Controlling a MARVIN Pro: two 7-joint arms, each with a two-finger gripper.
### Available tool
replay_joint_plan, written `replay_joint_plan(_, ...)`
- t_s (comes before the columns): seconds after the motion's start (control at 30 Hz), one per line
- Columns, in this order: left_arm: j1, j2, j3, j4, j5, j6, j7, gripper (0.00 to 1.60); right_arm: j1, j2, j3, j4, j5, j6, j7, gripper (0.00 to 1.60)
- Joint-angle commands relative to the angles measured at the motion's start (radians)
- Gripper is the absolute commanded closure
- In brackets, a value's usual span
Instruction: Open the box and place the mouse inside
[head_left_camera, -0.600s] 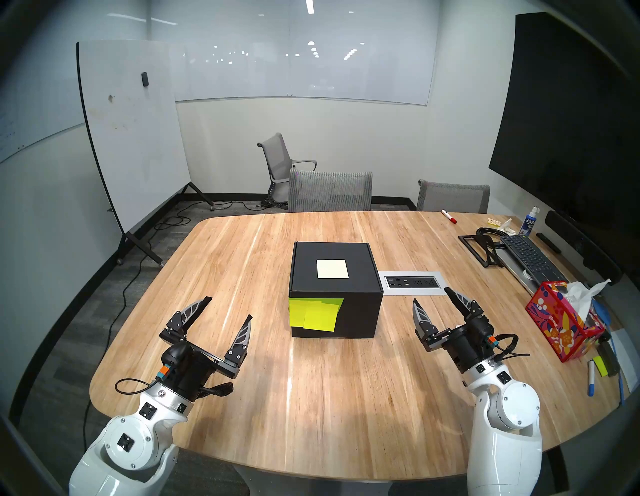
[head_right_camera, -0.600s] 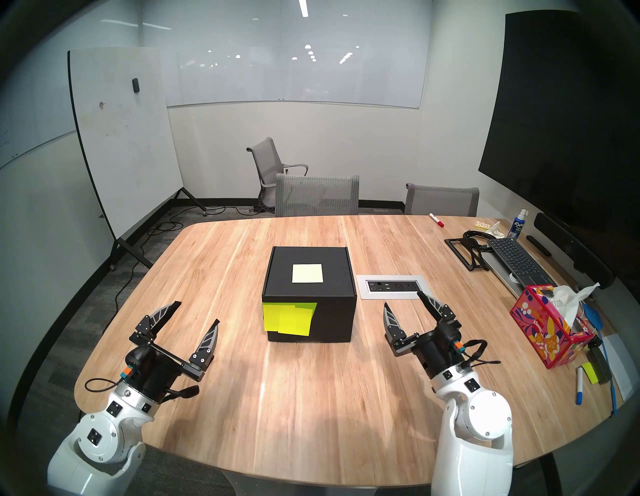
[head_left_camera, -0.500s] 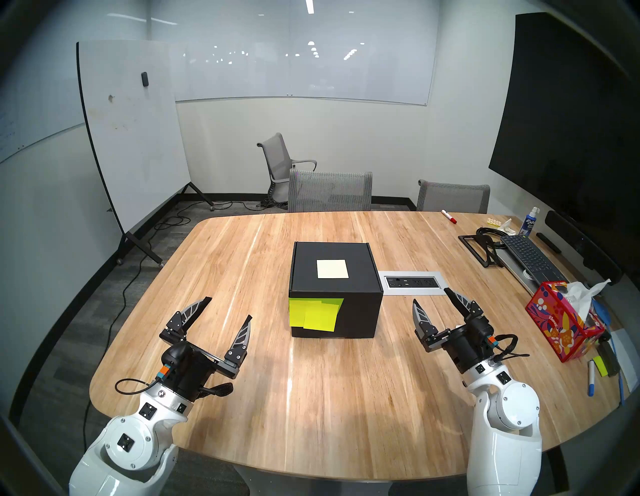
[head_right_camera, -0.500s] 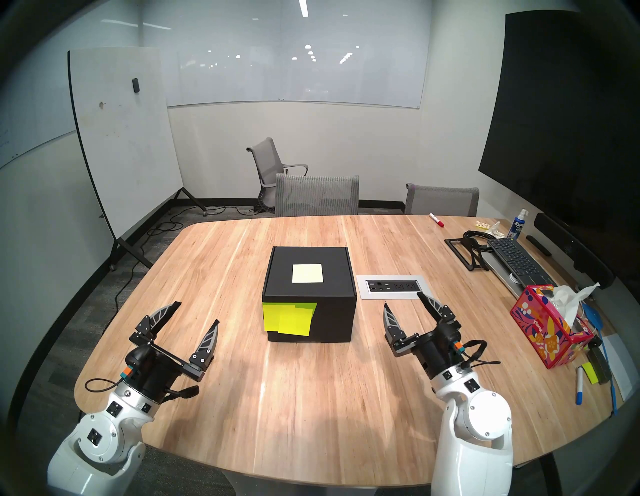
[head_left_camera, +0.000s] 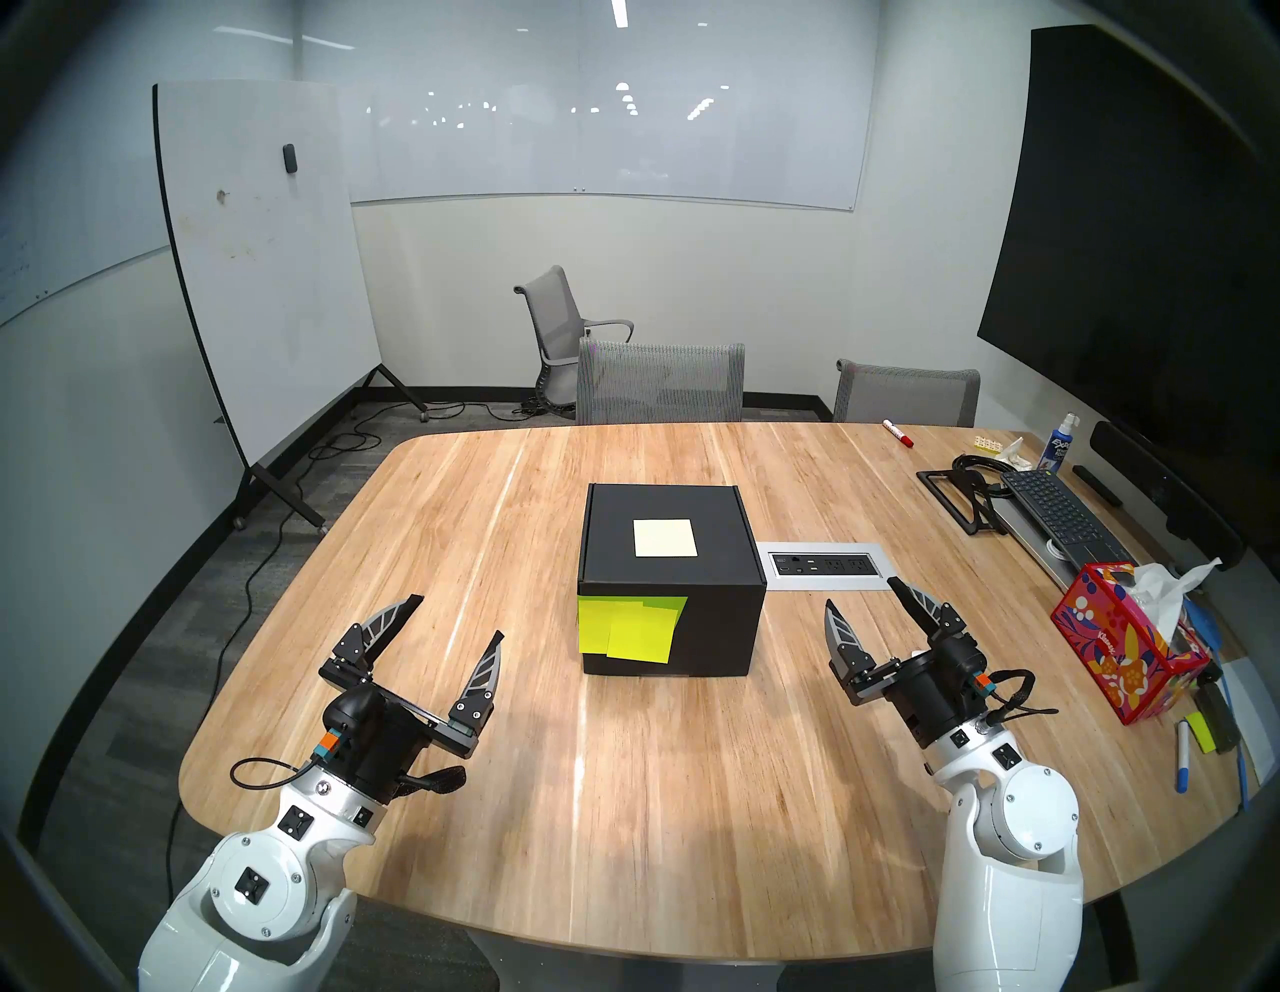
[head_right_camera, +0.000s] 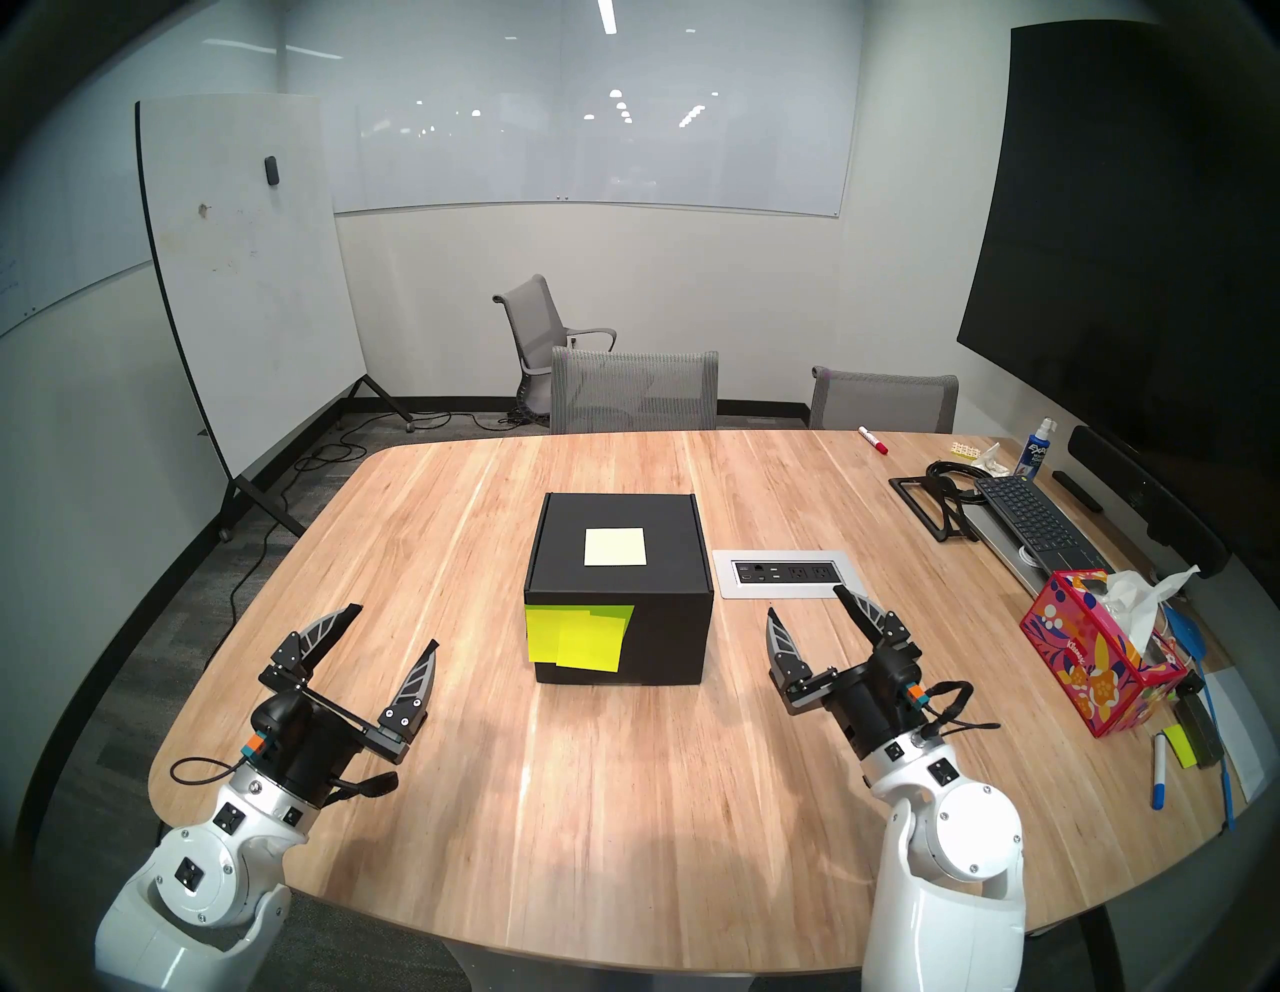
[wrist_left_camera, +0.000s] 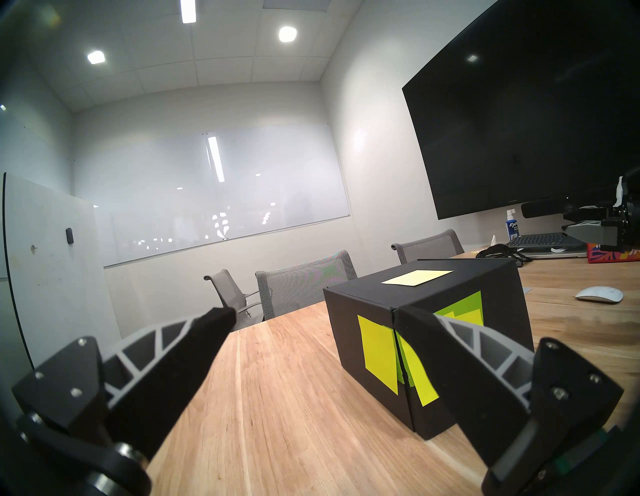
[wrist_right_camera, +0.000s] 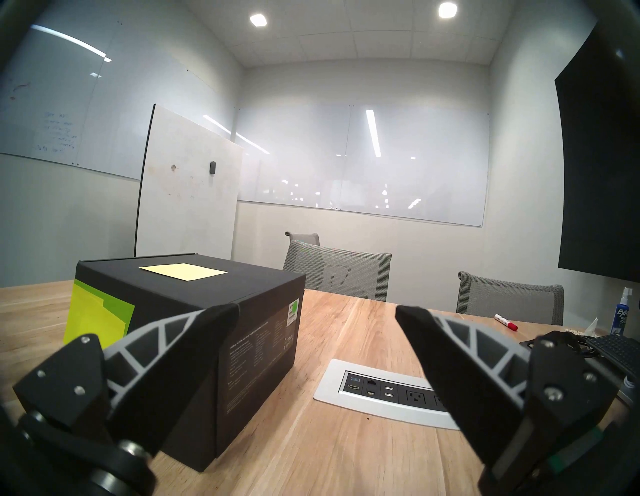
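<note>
One box (head_left_camera: 670, 575) shut – one mouse (wrist_left_camera: 599, 295) – two end effectors agape.

black box (head_left_camera: 670, 575) shut, upright mid-table, yellow notes on lid and front, white mouse (wrist_left_camera: 599, 295) flat on table right of it

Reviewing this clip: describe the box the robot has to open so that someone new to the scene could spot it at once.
Start at the wooden table; near its middle, between the two open grippers, stands the black box, lid closed. It has a pale sticky note on top and bright yellow-green notes on its near face, unlike the red floral tissue box at the right edge.
</note>
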Motion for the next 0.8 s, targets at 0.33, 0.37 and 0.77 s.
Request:
replay_joint_plan(0.33,-0.001,0.000,0.001,-0.015,0.000,-0.002,0.000,0.00,0.015,0.032,0.032,0.008,0.023,-0.007,0.014,0.00)
replay_joint_plan(0.37,-0.001,0.000,0.001,-0.015,0.000,-0.002,0.000,0.00,0.019,0.044,0.041,0.017,0.025,-0.017,0.022,0.00)
replay_joint_plan(0.77,-0.001,0.000,0.001,-0.015,0.000,-0.002,0.000,0.00,0.066,0.118,0.121,0.109,0.071,-0.040,0.078,0.00)
